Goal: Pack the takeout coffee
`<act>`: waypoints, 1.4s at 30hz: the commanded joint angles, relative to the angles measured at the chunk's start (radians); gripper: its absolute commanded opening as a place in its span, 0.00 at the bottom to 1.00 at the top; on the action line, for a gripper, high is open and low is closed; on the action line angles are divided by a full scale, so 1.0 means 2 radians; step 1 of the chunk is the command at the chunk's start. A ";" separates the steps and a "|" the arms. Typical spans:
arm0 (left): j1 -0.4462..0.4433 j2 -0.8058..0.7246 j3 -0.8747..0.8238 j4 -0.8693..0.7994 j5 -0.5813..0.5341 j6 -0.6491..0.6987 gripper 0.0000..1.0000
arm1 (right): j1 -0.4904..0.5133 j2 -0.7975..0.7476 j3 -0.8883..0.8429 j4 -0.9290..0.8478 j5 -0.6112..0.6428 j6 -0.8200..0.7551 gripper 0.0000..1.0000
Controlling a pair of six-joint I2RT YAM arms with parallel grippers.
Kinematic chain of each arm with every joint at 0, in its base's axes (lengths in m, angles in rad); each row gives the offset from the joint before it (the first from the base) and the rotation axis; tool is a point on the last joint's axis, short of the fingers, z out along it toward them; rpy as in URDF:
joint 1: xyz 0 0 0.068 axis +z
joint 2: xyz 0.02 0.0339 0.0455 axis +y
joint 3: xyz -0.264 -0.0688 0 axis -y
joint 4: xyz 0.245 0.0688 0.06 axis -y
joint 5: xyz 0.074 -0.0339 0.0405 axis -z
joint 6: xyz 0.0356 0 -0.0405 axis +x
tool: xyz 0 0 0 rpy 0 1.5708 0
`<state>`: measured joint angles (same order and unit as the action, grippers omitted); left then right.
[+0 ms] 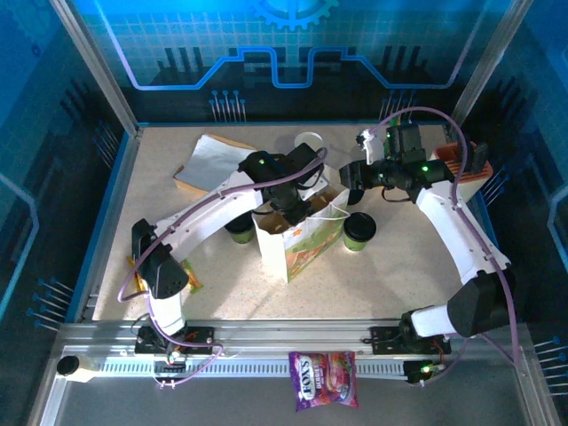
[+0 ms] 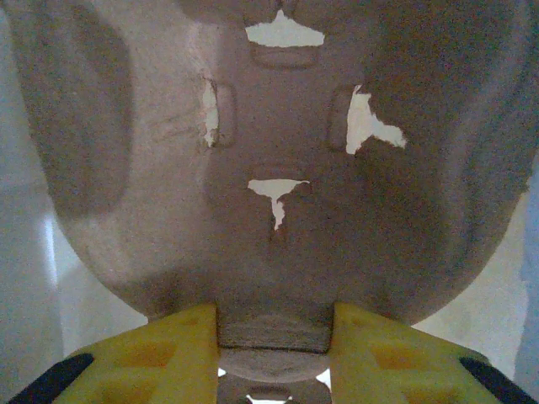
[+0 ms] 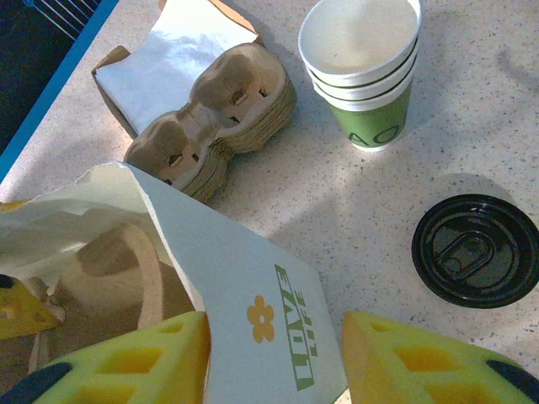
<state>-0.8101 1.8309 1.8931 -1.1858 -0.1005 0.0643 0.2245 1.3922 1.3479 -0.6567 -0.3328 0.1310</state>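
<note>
Sweets packet (image 1: 324, 390): lies on the near rail, apart from the job.
Paper bag (image 1: 306, 244): stands open-mouthed on the worktop (image 1: 399, 275) between the two arms, where both can reach its mouth.
Takeout coffee: two lidded cups on the worktop outside the bag. The right cup (image 1: 359, 229) is just beside the bag, and the left cup (image 1: 238, 232) is half hidden under the left arm. Neither is packed yet.
Left claw (image 2: 274, 328): down inside the bag, closed on the tab of a pulp carrier (image 2: 278, 236), seemingly to seat it on the bag's floor so that the cups ride upright.
Right claw (image 3: 276, 324): jaws part-way apart astride the bag's wall, with no pinch evident. It is probably steadying the wall to keep the mouth wide.
Stack of empty cups (image 1: 308, 142): beyond the bag, unlidded spares.
Spare carriers (image 3: 215, 118): a nested pile at the far left, touching a sheet of white paper, kept as supply.
</note>
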 commanded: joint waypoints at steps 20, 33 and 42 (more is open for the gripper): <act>-0.007 0.033 -0.028 -0.019 0.017 0.010 0.39 | 0.001 -0.033 -0.011 0.021 0.024 0.003 0.51; -0.007 0.037 -0.064 0.002 0.029 0.011 0.40 | -0.002 -0.042 -0.025 0.026 0.023 0.004 0.51; -0.008 0.049 -0.109 0.049 0.039 -0.009 0.40 | -0.004 -0.042 -0.033 0.029 0.020 0.005 0.51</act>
<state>-0.8165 1.9083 1.6993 -1.1236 -0.0540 0.0757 0.2214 1.3331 1.2900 -0.6117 -0.2920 0.1314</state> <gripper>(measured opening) 0.400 0.510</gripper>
